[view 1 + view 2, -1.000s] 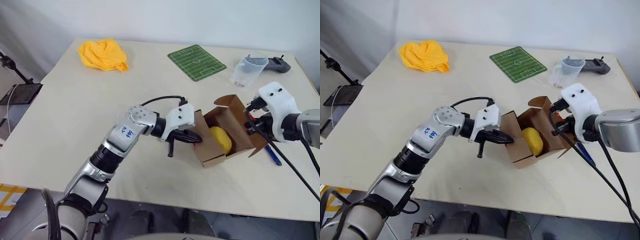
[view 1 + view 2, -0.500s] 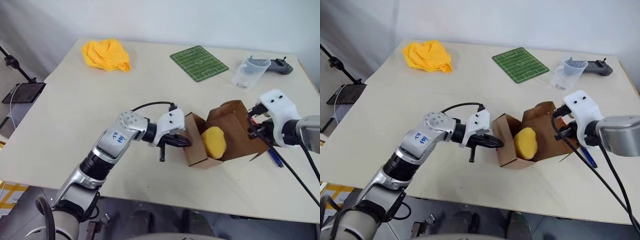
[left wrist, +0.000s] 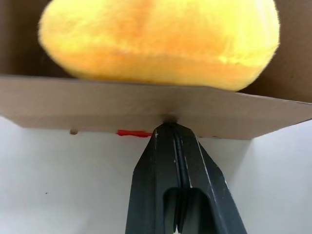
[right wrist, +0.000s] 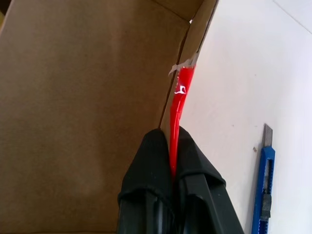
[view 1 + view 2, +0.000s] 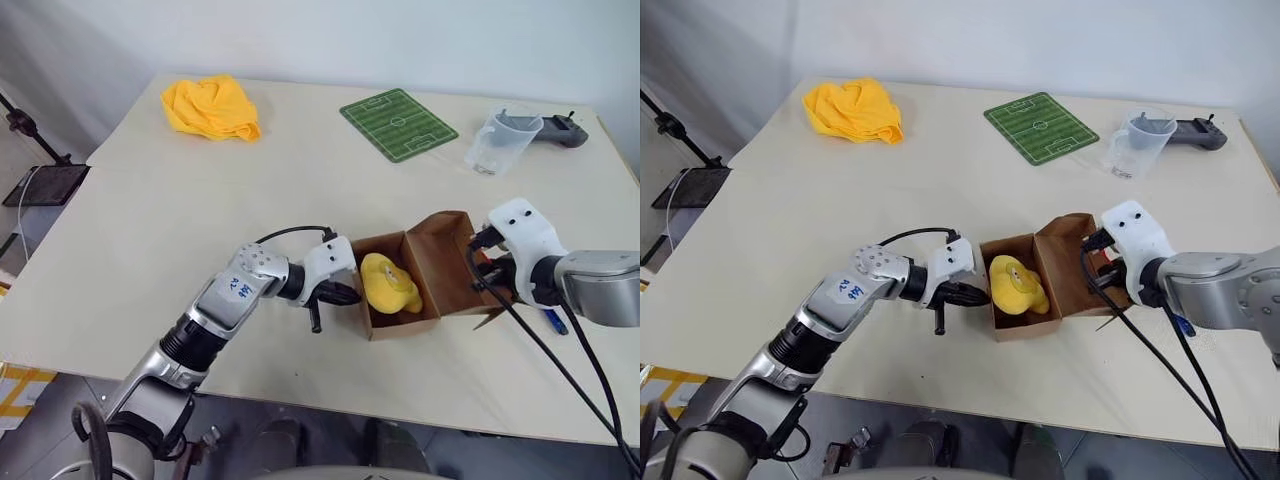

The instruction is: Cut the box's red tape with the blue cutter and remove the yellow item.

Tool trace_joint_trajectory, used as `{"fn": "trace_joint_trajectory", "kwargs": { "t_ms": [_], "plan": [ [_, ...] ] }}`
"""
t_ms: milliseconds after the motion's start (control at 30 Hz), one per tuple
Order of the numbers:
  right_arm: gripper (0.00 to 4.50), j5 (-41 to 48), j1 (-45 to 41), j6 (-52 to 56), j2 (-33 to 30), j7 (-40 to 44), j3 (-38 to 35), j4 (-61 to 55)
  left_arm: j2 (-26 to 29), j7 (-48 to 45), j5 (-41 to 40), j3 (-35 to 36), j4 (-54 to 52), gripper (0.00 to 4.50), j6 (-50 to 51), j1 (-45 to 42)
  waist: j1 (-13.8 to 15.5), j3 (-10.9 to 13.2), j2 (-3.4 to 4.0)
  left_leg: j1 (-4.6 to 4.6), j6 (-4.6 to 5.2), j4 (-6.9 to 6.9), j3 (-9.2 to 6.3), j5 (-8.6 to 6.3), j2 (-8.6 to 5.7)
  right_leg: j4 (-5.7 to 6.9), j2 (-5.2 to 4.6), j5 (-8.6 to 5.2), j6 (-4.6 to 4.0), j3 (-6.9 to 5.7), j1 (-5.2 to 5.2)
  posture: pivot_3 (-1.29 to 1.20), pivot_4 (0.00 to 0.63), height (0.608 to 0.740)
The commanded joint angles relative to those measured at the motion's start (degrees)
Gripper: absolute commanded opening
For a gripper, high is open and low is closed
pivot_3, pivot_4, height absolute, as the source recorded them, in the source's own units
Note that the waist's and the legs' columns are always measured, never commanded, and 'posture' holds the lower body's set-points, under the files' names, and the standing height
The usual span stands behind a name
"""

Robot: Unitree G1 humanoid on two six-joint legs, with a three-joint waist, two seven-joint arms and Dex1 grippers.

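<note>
Left eye view: box open on the table, yellow item not yet out.

I have both pincers on the box (image 5: 415, 285) near the table's (image 5: 150, 220) near edge: the left gripper (image 3: 170, 127) is closed empty, its tips against the outside of its left wall, and the right gripper (image 4: 171, 146) is pinched on the lid flap at the right, right over the red tape (image 4: 179, 97). That tape looks parted, so I judge cutting done. The blue cutter (image 4: 263, 187) lies on the table just right of the box. The yellow item (image 5: 388, 285), a soft plush, sits inside the open box; lifting it out remains.
</note>
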Motion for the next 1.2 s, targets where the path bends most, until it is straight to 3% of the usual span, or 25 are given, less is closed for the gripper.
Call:
{"fn": "trace_joint_trajectory", "kwargs": {
  "t_ms": [33,100,300,400,500,633,767,833,967,1067,1200],
  "plan": [
    [0.22,-1.82,0.70,-0.12,0.31,2.13,-2.11,-3.41,-0.19,-0.62,-2.42,2.26,-2.86,0.55,1.06,-0.18,-0.01,0.00,0.00,0.00,0.00,0.00,0.00,0.00,0.00,0.01,0.00,0.00,0.00,0.00,-0.01,0.00,0.150,0.740],
    [0.64,-1.56,1.16,-0.77,0.21,3.73,-5.12,-2.80,1.49,-2.16,-2.91,2.34,-3.80,1.09,1.28,0.35,-0.09,0.00,0.00,0.01,0.00,0.00,0.00,0.00,0.00,0.01,0.01,0.00,0.00,0.00,-0.01,0.00,0.150,0.740],
    [2.70,-6.85,6.29,-6.67,-3.72,16.32,-14.87,-3.32,6.38,-4.63,-3.68,5.65,-3.26,2.93,-3.52,0.72,-0.09,0.01,0.02,0.02,0.00,-0.01,0.02,0.00,0.00,0.02,0.02,0.00,0.00,0.00,-0.01,0.00,0.150,0.740],
    [3.68,-11.03,13.71,-16.05,-3.21,31.16,-25.51,-4.58,11.46,-8.73,-5.35,12.97,2.04,3.78,-14.19,0.71,-0.02,0.03,-0.01,0.04,0.01,-0.04,0.07,0.00,0.00,0.01,0.03,0.00,0.00,-0.03,-0.02,0.00,0.150,0.740],
    [4.48,-14.69,22.59,-26.29,0.60,47.11,-35.92,-5.14,15.16,-16.66,-14.16,22.34,4.93,4.47,-16.95,2.81,-0.15,0.03,0.01,0.07,0.00,-0.14,0.13,-0.01,0.04,0.03,0.11,0.00,0.01,-0.09,-0.08,0.00,0.150,0.740],
    [4.48,-21.44,29.77,-43.22,7.60,63.10,-41.83,-4.52,18.62,-20.65,-15.10,29.43,9.58,4.47,-27.48,10.04,-0.40,0.02,0.02,0.22,0.04,-0.22,0.24,-0.03,0.02,0.04,0.10,0.01,0.02,0.00,-0.03,0.00,0.150,0.740],
    [4.48,-24.65,34.66,-55.20,9.03,81.84,-40.15,-6.96,22.89,-22.14,-14.86,33.40,13.37,4.47,-29.29,17.66,-0.96,0.06,-0.02,0.44,0.07,-0.29,0.49,-0.05,0.01,0.11,0.08,0.03,0.07,0.17,0.02,0.00,0.150,0.740],
    [4.48,-23.47,34.74,-57.28,9.49,84.77,-38.63,-9.09,25.56,-21.23,-14.22,34.79,14.76,4.47,-27.96,21.61,-1.42,0.07,-0.03,0.51,0.07,-0.31,0.49,-0.05,0.06,0.11,0.10,0.04,0.09,0.19,0.04,0.00,0.150,0.740],
    [4.48,-25.37,36.33,-57.65,6.68,87.69,-39.74,-7.71,26.79,-19.08,-17.04,38.61,7.70,4.47,-26.47,28.37,-1.53,0.11,-0.10,1.01,0.07,-0.53,0.62,-0.11,0.08,0.05,-0.02,0.04,0.09,0.41,0.36,0.00,0.150,0.740],
    [4.48,-26.37,36.21,-58.14,4.56,89.32,-40.90,-6.31,24.89,-17.38,-21.21,36.55,0.04,4.47,-21.54,22.68,-0.21,0.15,-0.17,0.98,-0.22,-0.53,0.43,-0.34,0.06,-0.06,-0.17,0.05,0.07,0.80,0.40,0.00,0.150,0.740],
    [4.48,-26.97,34.97,-57.21,2.08,89.15,-41.06,-4.67,21.25,-16.30,-24.83,27.13,-3.00,4.47,-6.80,3.13,1.39,0.16,-0.26,0.90,-0.36,-0.50,0.25,-0.33,-0.01,-0.01,-0.07,0.10,-0.02,0.79,0.40,0.00,0.150,0.740]
  ]
}}
